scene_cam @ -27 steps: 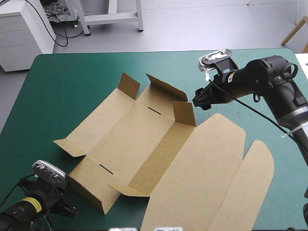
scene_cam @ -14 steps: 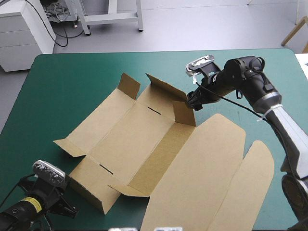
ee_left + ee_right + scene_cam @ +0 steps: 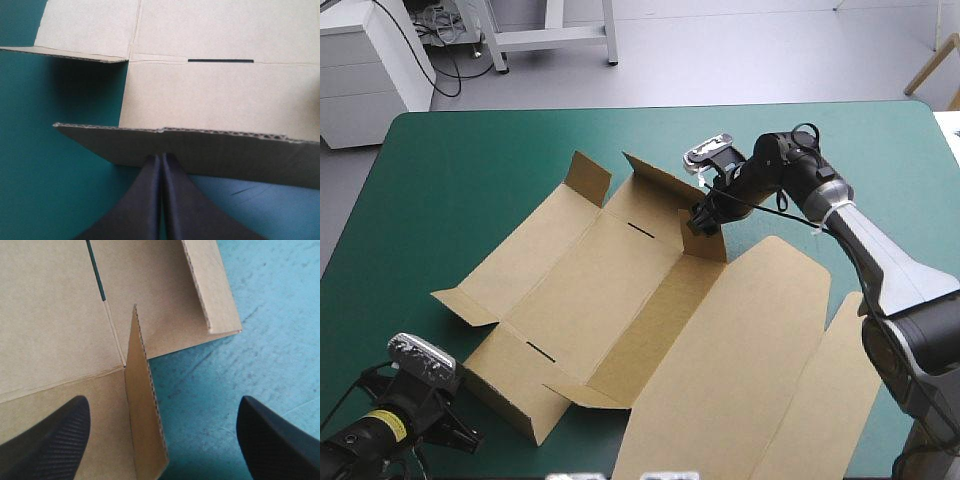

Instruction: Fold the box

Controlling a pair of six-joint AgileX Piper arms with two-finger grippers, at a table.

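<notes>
Judged light and stiff, the brown box [image 3: 610, 290] is best taken by the upright flap [image 3: 142, 405] found between the fingers [image 3: 50, 440] of the spread right gripper [image 3: 162, 410]; its raised wall [image 3: 200, 150] lies just ahead of the pressed-together left gripper [image 3: 161, 160].

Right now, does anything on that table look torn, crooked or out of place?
Nothing stands out. The brown box lies mostly flat on the teal-green table, a few flaps raised, no tears visible.
</notes>
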